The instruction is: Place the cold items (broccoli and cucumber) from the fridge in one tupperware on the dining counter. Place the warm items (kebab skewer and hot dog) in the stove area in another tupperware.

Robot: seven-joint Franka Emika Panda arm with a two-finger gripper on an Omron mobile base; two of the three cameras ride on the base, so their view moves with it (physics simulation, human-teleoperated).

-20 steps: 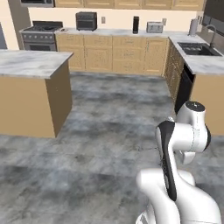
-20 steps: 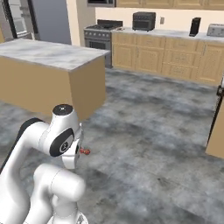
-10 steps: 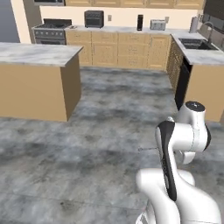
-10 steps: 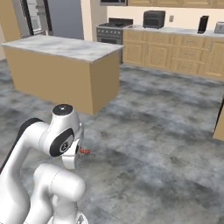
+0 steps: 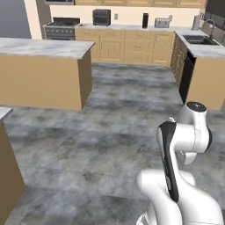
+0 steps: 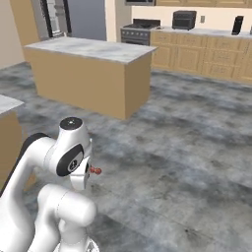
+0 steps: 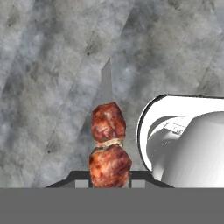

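Left base view has the grey marbled floor (image 5: 118,118) spreading ahead of the robot, with an island counter (image 5: 44,72) well off to the left and the far wall of cabinets (image 5: 127,44) beyond it. On that far run sit the stove (image 5: 61,27), a toaster oven (image 5: 101,16) and, at the right, the sink (image 5: 197,39). In the right base view the same island (image 6: 88,74) stands ahead, and the fridge (image 6: 74,19) rises behind it at the left.

The arm (image 5: 182,145) is folded in close over its own base: the upper link climbs, the elbow bends sharply, and the wrist tucks down beside the body, so the hand hangs low and near the robot with the floor straight below it.

In the hand view the pincer (image 7: 110,181) is closed on the kebab (image 7: 108,144), its two dark fingertips (image 7: 81,181) pressed to either side of the lowest chunk of meat. Two browned chunks stack up from the grip, and the pale stick pokes out beyond them over the floor. In the right base view the kebab's reddish end (image 6: 95,171) peeks out just beside the wrist.
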